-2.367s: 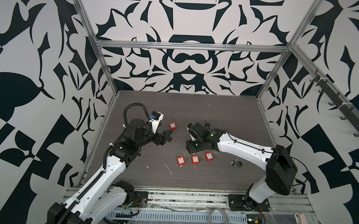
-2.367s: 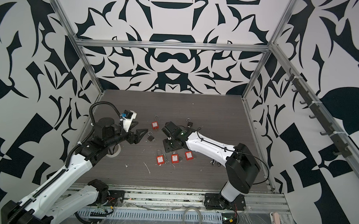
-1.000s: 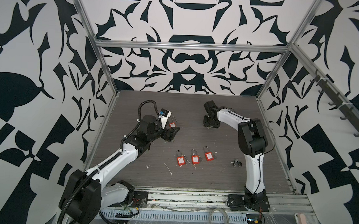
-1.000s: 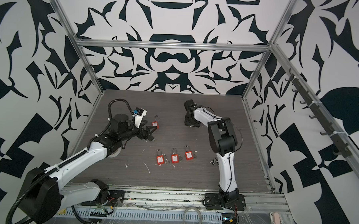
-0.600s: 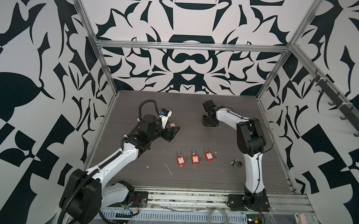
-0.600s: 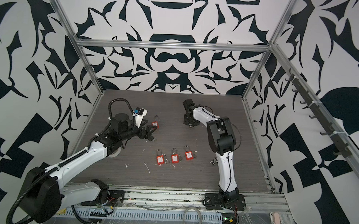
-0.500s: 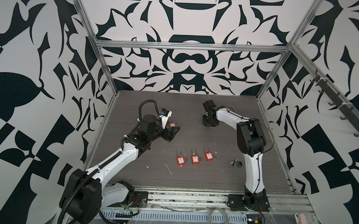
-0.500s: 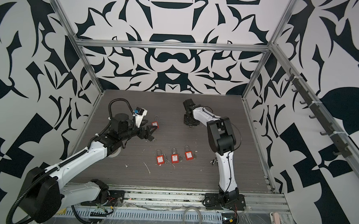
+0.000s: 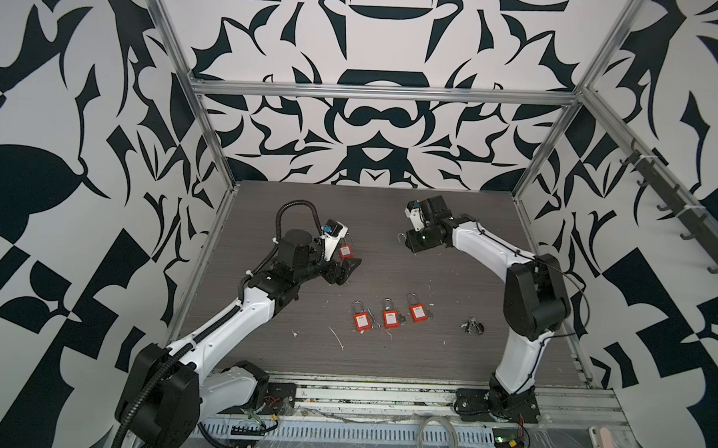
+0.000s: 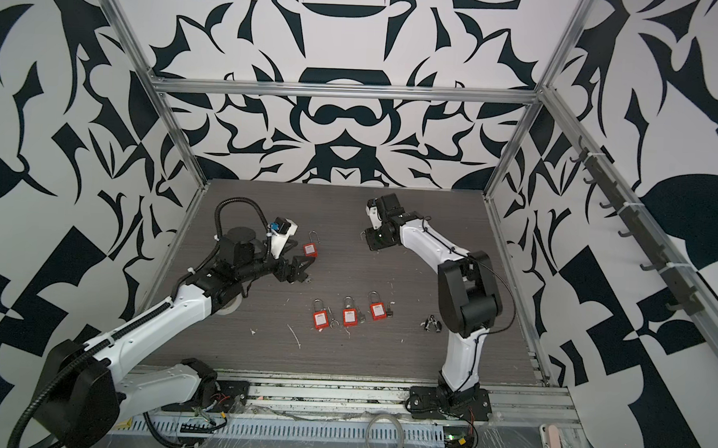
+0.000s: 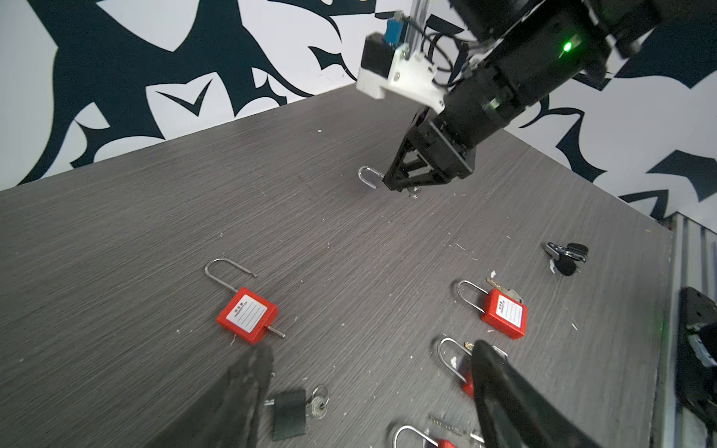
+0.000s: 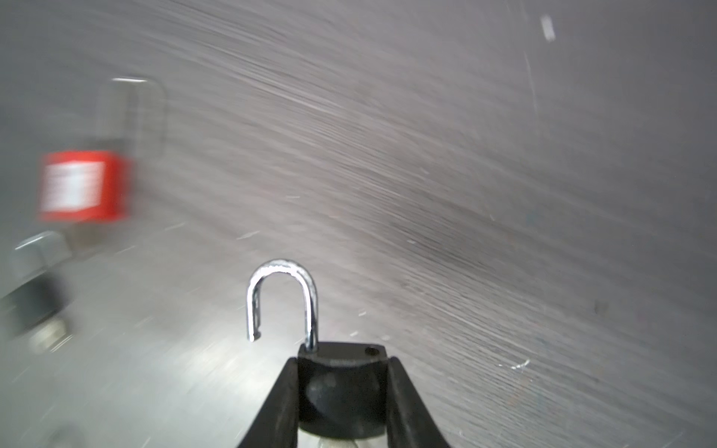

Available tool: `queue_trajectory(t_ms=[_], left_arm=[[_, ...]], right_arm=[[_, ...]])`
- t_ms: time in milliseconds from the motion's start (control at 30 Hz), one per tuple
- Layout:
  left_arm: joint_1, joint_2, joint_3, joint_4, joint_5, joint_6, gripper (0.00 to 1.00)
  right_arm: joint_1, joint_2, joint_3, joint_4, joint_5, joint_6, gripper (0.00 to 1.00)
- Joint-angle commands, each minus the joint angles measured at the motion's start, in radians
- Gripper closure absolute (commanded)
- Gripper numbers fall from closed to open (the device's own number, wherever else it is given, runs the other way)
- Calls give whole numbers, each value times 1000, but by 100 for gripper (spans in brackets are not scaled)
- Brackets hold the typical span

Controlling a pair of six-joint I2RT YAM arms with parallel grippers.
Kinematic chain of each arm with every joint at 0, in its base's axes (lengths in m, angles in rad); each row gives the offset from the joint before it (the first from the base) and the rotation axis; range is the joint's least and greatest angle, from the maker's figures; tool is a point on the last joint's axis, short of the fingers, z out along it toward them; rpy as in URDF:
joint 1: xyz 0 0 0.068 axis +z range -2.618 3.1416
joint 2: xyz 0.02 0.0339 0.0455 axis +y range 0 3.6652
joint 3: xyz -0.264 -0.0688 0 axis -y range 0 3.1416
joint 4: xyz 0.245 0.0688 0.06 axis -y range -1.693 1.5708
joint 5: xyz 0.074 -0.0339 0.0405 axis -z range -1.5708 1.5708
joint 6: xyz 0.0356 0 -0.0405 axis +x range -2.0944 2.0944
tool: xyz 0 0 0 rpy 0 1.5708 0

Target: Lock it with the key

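Note:
My right gripper is shut on a black padlock. Its silver shackle stands open and sticks out past the fingertips. In both top views this gripper is low over the back of the table. My left gripper is open, its fingers well above another black padlock with keys in it, which lies flat on the table. Just beyond it lies a red padlock with an open shackle.
Three red padlocks lie in a row mid-table, keys beside them. A dark bunch of keys sits to their right. The dark table is flecked with white scraps and bounded by metal frame posts and patterned walls.
The right arm swung from mid-table to the back, and its jaws have narrowed onto the black padlock. The left gripper has shifted only a little near the red padlock and is still moving slowly.

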Motion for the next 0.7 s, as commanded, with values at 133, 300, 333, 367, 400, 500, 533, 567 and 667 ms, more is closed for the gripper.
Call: queue_trajectory(t_ms=[133, 300, 333, 367, 400, 500, 533, 567, 667], left_arm=[[-3, 4, 119, -190, 228, 117, 19], [-5, 54, 126, -152, 400, 21, 22], [-10, 65, 129, -150, 416, 10, 23], [-15, 74, 129, -150, 425, 6, 24], [-19, 80, 127, -151, 434, 6, 24], [-34, 85, 123, -151, 454, 2, 26], [-39, 85, 124, -149, 465, 2, 26], [-46, 86, 123, -148, 475, 0, 28], [-59, 86, 119, -148, 522, -1, 31]], right_arm=[[72, -325, -227, 62, -237, -309, 86], [183, -521, -361, 78, -251, -433, 86], [203, -550, -379, 83, -239, -436, 86], [218, -574, -392, 88, -228, -434, 86], [238, -597, -409, 99, -208, -437, 86], [293, -653, -459, 137, -142, -449, 86], [309, -665, -468, 143, -124, -455, 86], [320, -669, -474, 146, -107, -455, 86], [347, -673, -471, 145, -79, -453, 86]])
